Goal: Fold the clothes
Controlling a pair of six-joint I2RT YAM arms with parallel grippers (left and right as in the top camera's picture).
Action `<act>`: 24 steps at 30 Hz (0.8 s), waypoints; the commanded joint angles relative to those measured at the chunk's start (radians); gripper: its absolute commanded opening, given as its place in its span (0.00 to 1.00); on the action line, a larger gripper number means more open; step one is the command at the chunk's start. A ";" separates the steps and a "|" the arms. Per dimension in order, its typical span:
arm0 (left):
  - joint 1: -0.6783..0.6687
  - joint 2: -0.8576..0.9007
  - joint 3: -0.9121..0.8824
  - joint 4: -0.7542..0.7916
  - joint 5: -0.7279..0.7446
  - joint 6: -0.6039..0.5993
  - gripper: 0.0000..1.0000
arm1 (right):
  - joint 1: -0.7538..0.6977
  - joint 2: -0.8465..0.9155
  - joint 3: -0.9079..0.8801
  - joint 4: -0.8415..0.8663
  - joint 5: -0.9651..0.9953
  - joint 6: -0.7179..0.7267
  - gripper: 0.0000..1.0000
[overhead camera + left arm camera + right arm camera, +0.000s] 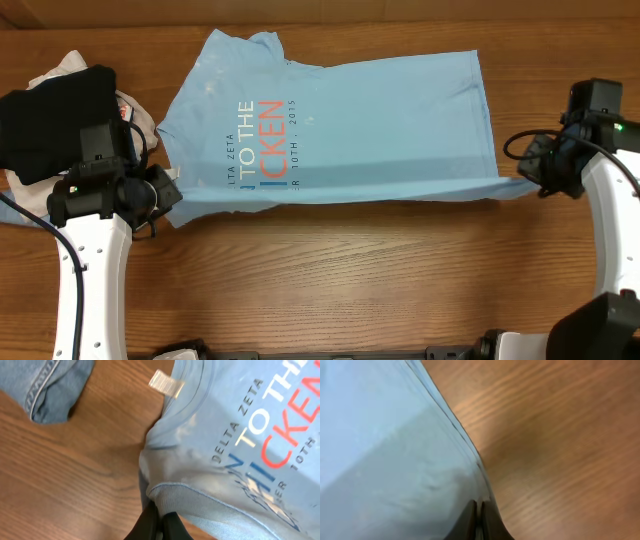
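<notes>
The light sky-blue T-shirt (360,125) lies spread across the wooden table with its red and white lettering facing up at the left. My left gripper (165,195) is shut on the shirt's near left corner, at the ribbed edge seen in the left wrist view (161,512). My right gripper (525,180) is shut on the shirt's near right corner, at the hem in the right wrist view (479,507). The near edge of the shirt (400,195) is stretched taut between the two grippers and lifted a little. The shirt's lettering (270,445) shows in the left wrist view.
A black folded garment (55,120) lies on a beige garment (70,65) at the far left. Blue jeans (50,385) lie beside the shirt's collar. A white neck label (166,382) sticks out of the collar. Bare wood (350,270) runs along the table's front.
</notes>
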 commanded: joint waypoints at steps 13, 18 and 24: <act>0.004 0.190 -0.004 0.176 -0.021 -0.025 0.04 | 0.074 0.159 0.000 0.214 -0.036 -0.043 0.05; 0.004 0.252 -0.004 0.249 -0.021 -0.025 0.04 | 0.090 0.224 0.000 0.262 -0.035 -0.043 0.05; 0.003 0.314 -0.004 0.325 -0.019 -0.025 0.04 | 0.102 0.265 0.000 0.346 -0.035 -0.043 0.05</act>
